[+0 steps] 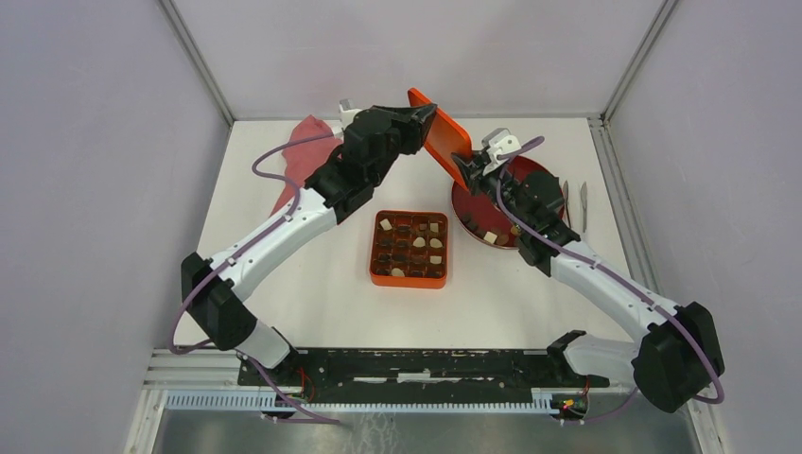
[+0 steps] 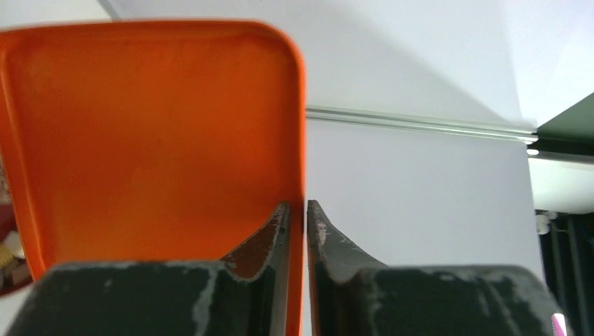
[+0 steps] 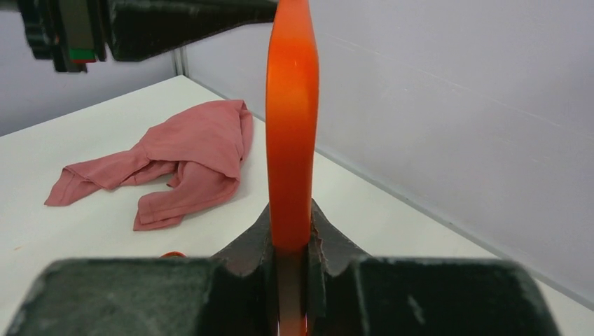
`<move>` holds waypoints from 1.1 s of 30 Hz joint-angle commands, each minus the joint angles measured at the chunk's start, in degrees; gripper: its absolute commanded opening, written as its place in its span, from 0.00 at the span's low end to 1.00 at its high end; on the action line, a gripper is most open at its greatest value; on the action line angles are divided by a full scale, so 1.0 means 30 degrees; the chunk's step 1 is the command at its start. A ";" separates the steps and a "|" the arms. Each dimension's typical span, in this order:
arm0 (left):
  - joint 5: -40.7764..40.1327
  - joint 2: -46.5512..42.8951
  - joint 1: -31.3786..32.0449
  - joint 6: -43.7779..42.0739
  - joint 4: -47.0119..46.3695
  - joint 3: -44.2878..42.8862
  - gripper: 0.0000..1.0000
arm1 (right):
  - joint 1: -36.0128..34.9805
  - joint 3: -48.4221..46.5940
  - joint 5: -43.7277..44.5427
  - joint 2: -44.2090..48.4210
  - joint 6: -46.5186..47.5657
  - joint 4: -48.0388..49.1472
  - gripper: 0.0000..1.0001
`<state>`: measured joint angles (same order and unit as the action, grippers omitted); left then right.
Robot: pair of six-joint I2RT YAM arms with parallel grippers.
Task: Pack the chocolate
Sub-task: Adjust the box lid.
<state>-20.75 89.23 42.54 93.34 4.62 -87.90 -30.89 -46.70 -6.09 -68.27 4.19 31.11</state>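
Cloth (image 1: 301, 156): a pink cloth is seen at the far left of the table (image 1: 312, 303), well apart from the rest. It is best left alone.

Left gripper (image 1: 430, 115): its fingers are pressed together on the thin rim of the orange lid (image 1: 441, 137). In the left wrist view, the rim is pinched between the two dark fingers (image 2: 270, 241).

Lid: it is held up in the air on its edge, behind the box (image 1: 409, 249) and not over it. Both grippers are on it at once.

Box: it is open in the middle of the table. Chocolate (image 1: 416, 242) is seen in many of its little squares, dark and cream pieces.

Right gripper (image 1: 470, 170): its fingers are squeezed on the lid's lower edge, as the right wrist view shows (image 3: 287, 238).

Plate (image 1: 541, 175): a dark red plate is under the right arm. A few pieces (image 1: 489, 235) are seen left on it near the front rim.

How to do it well: the lid should probably be let go by one gripper only, so it is not pulled two ways. It should be turned flat, brought right over the box and matched at the corners before it is pushed down. The pieces on the plate may need packing first.
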 commanded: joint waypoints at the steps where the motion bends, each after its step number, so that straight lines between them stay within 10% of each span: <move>1: -0.0085 -0.1599 0.0374 0.0998 -0.1382 0.1527 0.37 | 0.0287 -0.1346 0.0019 0.0468 -0.0455 0.0135 0.00; 7: -0.0146 -0.3578 0.0394 -0.0002 -0.0907 0.3835 0.90 | 0.1436 -0.1206 -0.1529 0.1495 0.0165 -0.1050 0.00; 18: 0.2779 -0.7182 0.0323 -0.8588 -0.1002 0.6624 1.00 | 0.2696 -0.1689 -0.4394 0.4262 0.9260 -0.6868 0.00; 33: 0.6759 -0.6282 0.0316 -0.6514 -0.4360 0.7218 1.00 | 0.3033 -0.0261 -0.1967 0.7041 1.5999 -0.7637 0.00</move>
<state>-3.77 69.30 43.48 73.91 -2.72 -64.42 -22.00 -48.45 -14.52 -49.52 45.34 5.91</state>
